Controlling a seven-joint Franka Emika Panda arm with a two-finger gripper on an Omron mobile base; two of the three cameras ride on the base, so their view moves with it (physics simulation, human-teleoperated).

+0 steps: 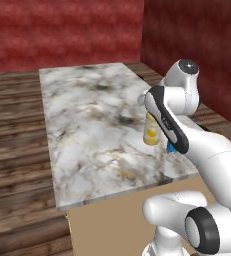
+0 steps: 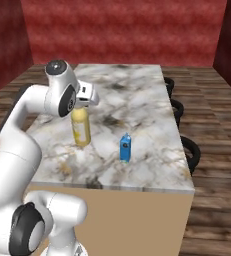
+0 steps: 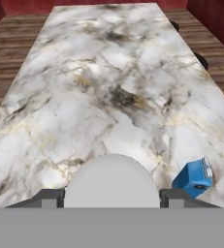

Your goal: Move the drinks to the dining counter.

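Placing step: tool [image 2: 81, 111] clamped on yellow bottle [image 2: 81, 129] near worktop [image 2: 137, 90] front edge, beside blue carton [image 2: 125, 148]; next, lower and release.

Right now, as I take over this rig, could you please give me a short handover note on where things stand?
Gripper: shut on the yellow bottle, holding it upright by its top over the dining counter; whether its base touches the marble, I cannot tell.
Blue carton: already standing on the counter, right of the bottle.
Done: carton delivered, bottle brought over.
Left: set down and release the bottle; any further drinks probably still need fetching.
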